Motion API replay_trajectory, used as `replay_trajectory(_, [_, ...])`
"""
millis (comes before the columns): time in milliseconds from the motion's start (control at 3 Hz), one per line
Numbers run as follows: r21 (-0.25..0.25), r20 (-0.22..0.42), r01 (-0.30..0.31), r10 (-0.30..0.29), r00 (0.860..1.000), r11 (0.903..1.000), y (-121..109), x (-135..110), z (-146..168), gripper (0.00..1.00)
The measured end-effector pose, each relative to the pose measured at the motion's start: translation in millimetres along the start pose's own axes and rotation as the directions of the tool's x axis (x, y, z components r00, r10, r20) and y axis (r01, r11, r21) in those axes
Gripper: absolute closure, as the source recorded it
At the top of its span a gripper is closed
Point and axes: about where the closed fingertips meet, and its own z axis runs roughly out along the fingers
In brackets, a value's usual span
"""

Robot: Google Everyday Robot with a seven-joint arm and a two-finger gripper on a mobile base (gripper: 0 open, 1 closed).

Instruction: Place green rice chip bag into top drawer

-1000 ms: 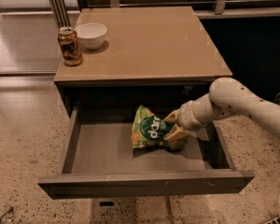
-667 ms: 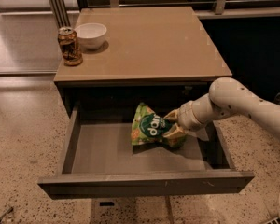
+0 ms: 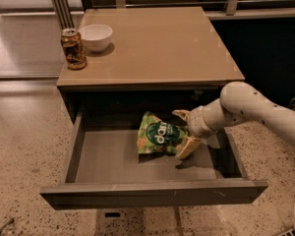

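Note:
The green rice chip bag (image 3: 158, 134) lies on the bottom of the open top drawer (image 3: 152, 191), right of its middle, logo facing up. My gripper (image 3: 183, 132) reaches into the drawer from the right on a white arm. Its tan fingers (image 3: 188, 146) spread around the bag's right end, one above and one below, and sit against the bag's edge. The bag rests on the drawer bottom.
A brown soda can (image 3: 73, 48) and a white bowl (image 3: 95, 36) stand at the left of the table top (image 3: 157, 43). The drawer's front panel juts out toward the camera. Speckled floor lies left and right of the table.
The gripper's fingers have opened wide; the gripper and bag stay in the same place in the drawer.

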Motion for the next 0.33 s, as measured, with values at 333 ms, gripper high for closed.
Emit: replay_trajectory(333, [0.0, 0.0, 0.0, 0.0, 1.0, 1.0, 0.0, 0.0, 0.0, 0.0])
